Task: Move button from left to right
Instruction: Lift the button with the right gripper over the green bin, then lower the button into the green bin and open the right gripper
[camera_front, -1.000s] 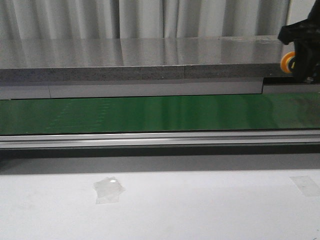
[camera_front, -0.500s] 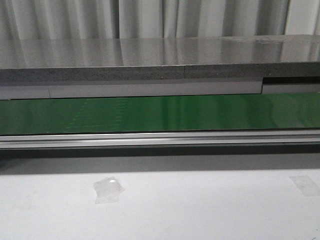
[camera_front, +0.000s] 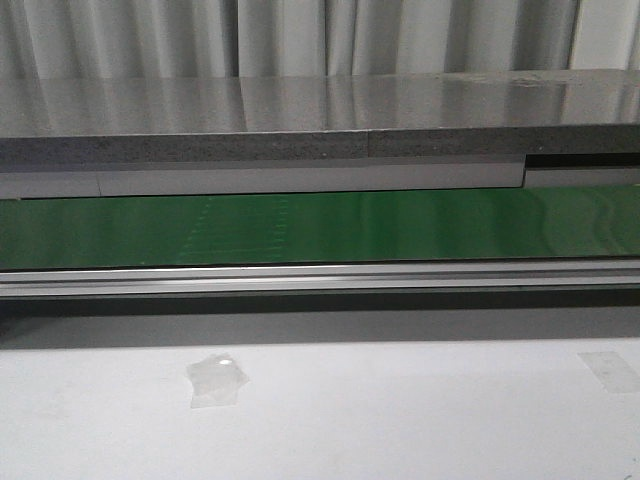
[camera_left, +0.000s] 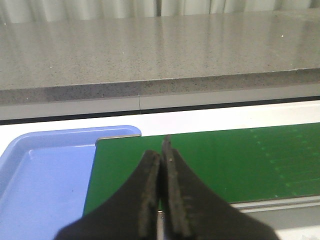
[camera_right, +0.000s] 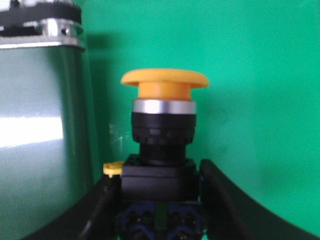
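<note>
The right pincer (camera_right: 159, 200) clamps the button (camera_right: 163, 145) by its dark body; the left pincer (camera_left: 162, 192) is closed, empty

I see a pale white tabletop (camera_front: 400, 420) across the foreground, with a crumpled scrap of clear tape (camera_front: 216, 380) lying on it left of centre and a flatter strip of tape (camera_front: 612, 370) near its right edge. Beyond it runs a green conveyor belt (camera_front: 330, 226) behind an aluminium rail (camera_front: 320, 277). A blue tray (camera_left: 40, 185) sits against the belt's end.
</note>
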